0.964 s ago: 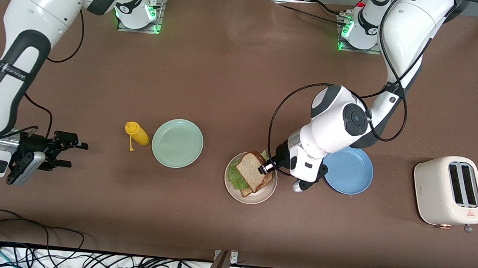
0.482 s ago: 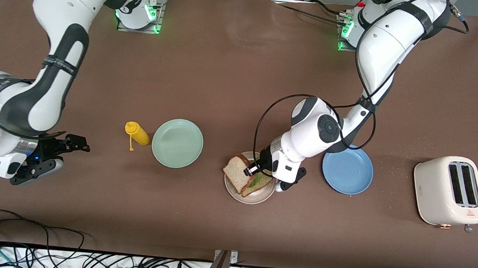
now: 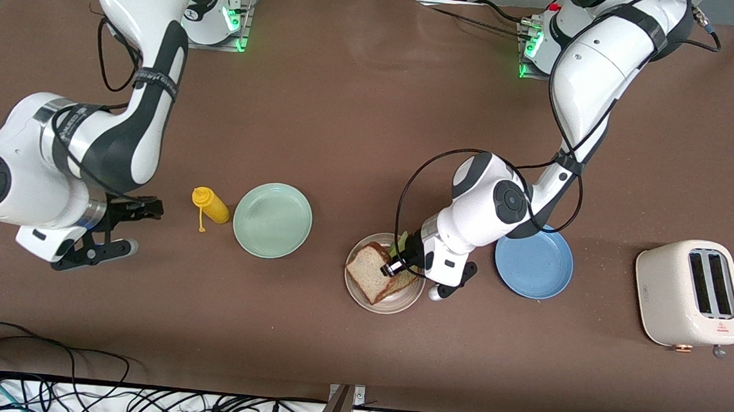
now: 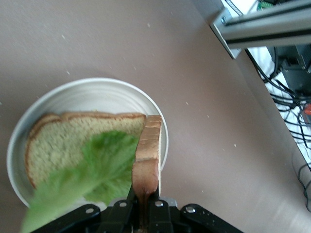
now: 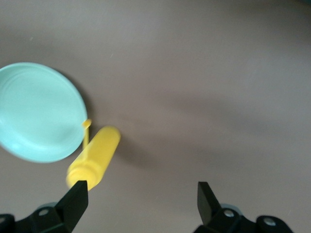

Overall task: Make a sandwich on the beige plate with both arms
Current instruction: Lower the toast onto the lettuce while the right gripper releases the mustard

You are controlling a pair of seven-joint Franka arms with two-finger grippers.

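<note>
The beige plate (image 3: 387, 309) sits near the table's middle, between the mint-green and blue plates. On it lie a bottom bread slice (image 4: 63, 141) and a green lettuce leaf (image 4: 99, 167). My left gripper (image 3: 395, 267) is shut on the top bread slice (image 3: 370, 275), holding it by its crust edge (image 4: 147, 158) and tilted over the lettuce and plate rim (image 4: 97, 83). My right gripper (image 3: 136, 227) is open and empty, high over the table next to the yellow bottle (image 3: 211, 205), toward the right arm's end; its jaws (image 5: 141, 199) stand wide apart.
The mint-green plate (image 3: 272, 220) lies beside the yellow bottle (image 5: 95, 162) and also shows in the right wrist view (image 5: 39, 119). The blue plate (image 3: 540, 266) lies beside the beige plate, partly under the left arm. A white toaster (image 3: 690, 293) stands at the left arm's end.
My left gripper lowered the top slice over the plate, covering most of the lettuce. My right arm swung in toward the yellow bottle.
</note>
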